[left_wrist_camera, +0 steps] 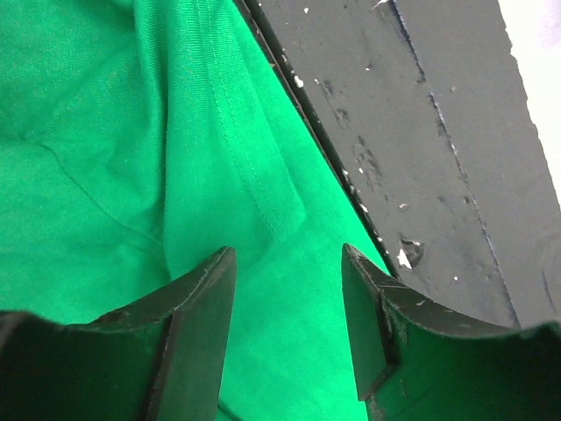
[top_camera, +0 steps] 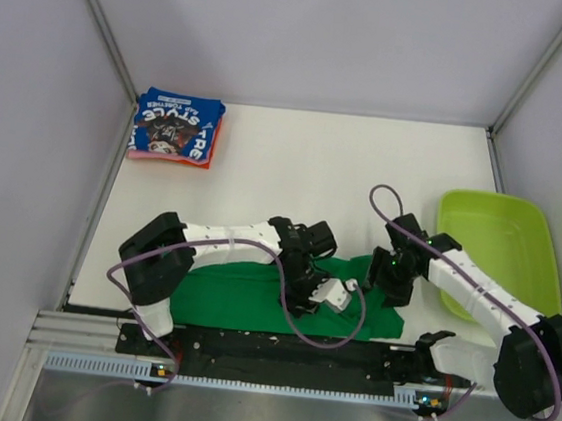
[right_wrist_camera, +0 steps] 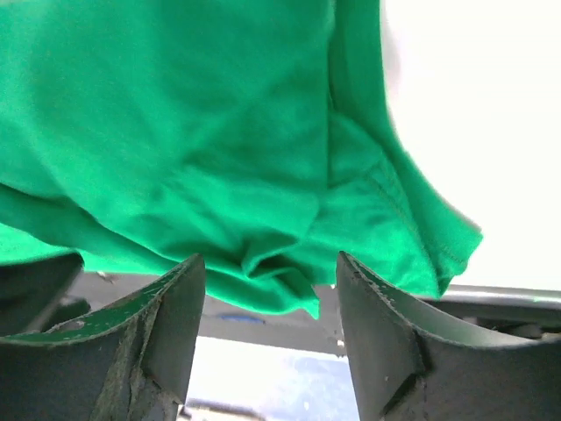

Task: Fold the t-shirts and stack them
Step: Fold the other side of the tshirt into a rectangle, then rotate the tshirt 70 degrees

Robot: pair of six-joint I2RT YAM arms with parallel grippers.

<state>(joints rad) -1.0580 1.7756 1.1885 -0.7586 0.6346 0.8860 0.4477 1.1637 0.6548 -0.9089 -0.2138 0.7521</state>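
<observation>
The white desk (top_camera: 316, 164) is walled on three sides, and a black rail (top_camera: 276, 349) runs along its near edge. The green t-shirt (top_camera: 226, 300) lies spread flat along the middle of that near edge. Its near hem is against the rail and its right end is bunched under the two arms.

A lime-green plastic tub (top_camera: 503, 249) sits at the right edge of the desk, well apart from the folded shirts.

The left arm (top_camera: 227, 245) reaches from the near left corner across the green t-shirt. The right arm (top_camera: 474, 291) comes in from the near right corner, passing just beside the tub.

In the far left corner a blue t-shirt (top_camera: 176, 126) with white lettering lies folded on top of an orange-pink t-shirt (top_camera: 166, 159), of which only the edges show.

The left jaws point down over the right part of the green t-shirt (left_wrist_camera: 131, 132). They stand apart, with a seam of the cloth running below the gap and the rail (left_wrist_camera: 438, 132) beside it.

The right jaws are also apart. A rumpled fold of the green t-shirt (right_wrist_camera: 175, 105) sits at the far end of their gap, not pinched.
</observation>
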